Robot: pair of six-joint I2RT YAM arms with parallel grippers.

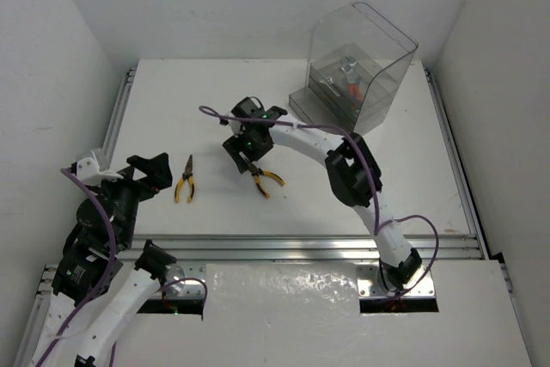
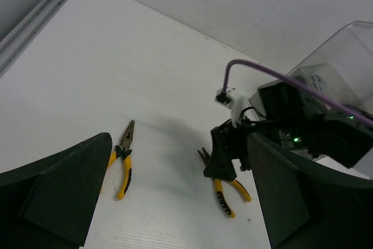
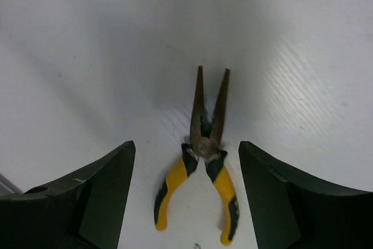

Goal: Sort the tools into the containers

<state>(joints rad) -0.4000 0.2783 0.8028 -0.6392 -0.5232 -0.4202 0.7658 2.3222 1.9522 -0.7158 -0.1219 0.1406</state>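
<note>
Two yellow-handled pliers lie on the white table. The left pliers (image 1: 185,183) (image 2: 123,166) lie flat just right of my left gripper (image 1: 156,171) (image 2: 179,139), which is open and empty. The other pliers (image 1: 267,180) (image 3: 205,154) (image 2: 225,194) lie with handles spread and nose parted. My right gripper (image 1: 244,159) (image 3: 186,145) hangs open just above them, one finger on each side, touching nothing. The containers, grey trays (image 1: 337,92) inside a tall clear box (image 1: 369,49) (image 2: 344,56), stand at the back right. A red-handled tool (image 1: 354,89) lies in them.
Aluminium rails (image 1: 301,247) run along the table's near edge and both sides. White walls close in on the left, back and right. A purple cable (image 1: 225,115) loops over the right arm.
</note>
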